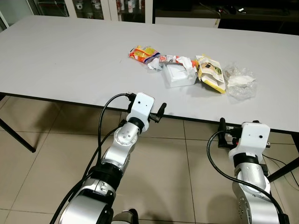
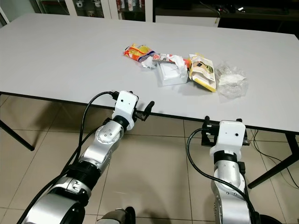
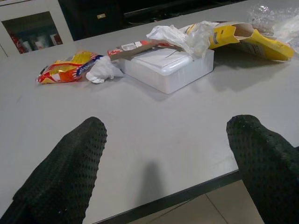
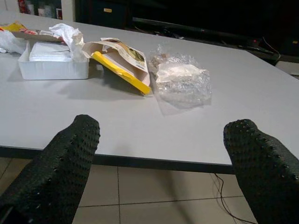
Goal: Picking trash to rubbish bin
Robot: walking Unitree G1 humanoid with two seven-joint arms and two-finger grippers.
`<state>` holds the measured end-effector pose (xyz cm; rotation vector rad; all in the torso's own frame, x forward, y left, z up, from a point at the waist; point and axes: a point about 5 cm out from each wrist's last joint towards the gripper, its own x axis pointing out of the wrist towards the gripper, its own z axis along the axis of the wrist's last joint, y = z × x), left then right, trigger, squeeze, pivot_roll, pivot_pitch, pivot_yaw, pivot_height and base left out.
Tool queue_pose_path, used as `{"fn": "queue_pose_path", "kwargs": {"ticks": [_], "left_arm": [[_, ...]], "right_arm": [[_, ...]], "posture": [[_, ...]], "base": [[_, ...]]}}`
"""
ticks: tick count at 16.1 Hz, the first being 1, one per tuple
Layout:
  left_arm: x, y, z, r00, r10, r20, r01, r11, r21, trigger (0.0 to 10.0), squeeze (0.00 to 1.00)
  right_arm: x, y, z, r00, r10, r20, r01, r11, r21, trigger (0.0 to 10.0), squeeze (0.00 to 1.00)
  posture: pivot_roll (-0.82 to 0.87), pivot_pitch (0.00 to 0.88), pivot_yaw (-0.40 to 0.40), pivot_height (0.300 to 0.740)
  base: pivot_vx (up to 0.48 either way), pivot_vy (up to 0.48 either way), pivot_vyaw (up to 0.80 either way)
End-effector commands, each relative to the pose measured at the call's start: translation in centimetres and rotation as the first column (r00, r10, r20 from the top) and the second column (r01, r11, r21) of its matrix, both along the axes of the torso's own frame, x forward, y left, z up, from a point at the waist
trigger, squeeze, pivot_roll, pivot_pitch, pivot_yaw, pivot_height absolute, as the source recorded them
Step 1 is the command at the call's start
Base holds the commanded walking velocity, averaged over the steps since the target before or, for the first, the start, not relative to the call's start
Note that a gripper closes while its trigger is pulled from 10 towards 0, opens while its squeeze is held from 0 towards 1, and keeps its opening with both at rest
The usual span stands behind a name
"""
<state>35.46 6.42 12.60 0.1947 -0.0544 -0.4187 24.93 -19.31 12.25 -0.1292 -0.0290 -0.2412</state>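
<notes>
At the near edge of the grey table (image 1: 70, 51), the left gripper (image 1: 160, 113) is raised on a bent silver arm, its white wrist housing level with the table edge and its black fingers (image 3: 70, 172) pointing toward the trash. The left wrist view shows the two fingers spread wide apart with nothing between them, the tips just over the table's rim. The right gripper (image 1: 223, 133) sits at about the same height, also at the near edge of the table; its fingers (image 4: 60, 168) are likewise spread wide and hold nothing.

The trash lies in a loose row on the near half of the table, well apart from both grippers. Leftmost is an orange and yellow snack wrapper (image 1: 142, 53), crumpled. Beside it lies a crumpled white tissue (image 1: 153, 64) and a flattened red and white carton strip (image 1: 170, 58), which rests across the rim of a white foam box (image 1: 180, 77). A second wad of white paper (image 1: 188, 64) sits on the box's right corner. Next comes a yellow paper bag (image 1: 211, 74), torn open and lying on its side, touching the box. Rightmost is a clear crinkled plastic bag (image 1: 240, 82), with something white inside.
</notes>
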Motion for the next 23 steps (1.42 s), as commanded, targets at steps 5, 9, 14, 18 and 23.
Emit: {"fn": "queue_pose_path", "kwargs": {"ticks": [5, 9, 14, 18, 23], "left_arm": [[0.37, -0.25, 0.61, 1.000, 0.000, 0.020, 0.000, 1.000, 0.003, 10.0, 0.00], [0.41, -0.35, 0.41, 1.000, 0.002, -0.002, -0.002, 1.000, -0.010, 10.0, 0.00], [0.38, -0.34, 0.31, 1.000, -0.007, -0.015, 0.006, 1.000, -0.024, 10.0, 0.00], [0.32, -0.56, 0.21, 0.999, -0.021, -0.030, 0.020, 0.999, -0.034, 10.0, 0.00], [0.30, -0.85, 0.21, 0.999, -0.028, -0.034, 0.026, 0.999, -0.037, 10.0, 0.00]], "right_arm": [[0.42, -0.30, 0.33, 0.999, -0.014, 0.029, 0.014, 1.000, 0.007, 10.0, 0.00], [0.52, -0.05, 0.29, 1.000, -0.006, 0.031, 0.006, 1.000, 0.002, 10.0, 0.00], [0.50, -0.04, 0.24, 1.000, -0.005, 0.030, 0.005, 1.000, 0.007, 10.0, 0.00], [0.39, -0.05, 0.16, 1.000, -0.005, 0.030, 0.005, 1.000, 0.006, 10.0, 0.00], [0.11, -0.57, 0.22, 0.999, -0.021, 0.030, 0.021, 1.000, -0.004, 10.0, 0.00]], "posture": [[0.09, 0.053, 0.036, 0.740], [0.09, 0.051, 0.035, 0.740], [0.09, 0.051, 0.035, 0.740], [0.09, 0.053, 0.038, 0.740], [0.08, 0.055, 0.039, 0.740]], "base": [[0.000, 0.000, 0.00], [0.000, 0.000, 0.00], [0.000, 0.000, 0.00], [0.000, 0.403, 0.00], [0.000, 0.480, 0.00]]}}
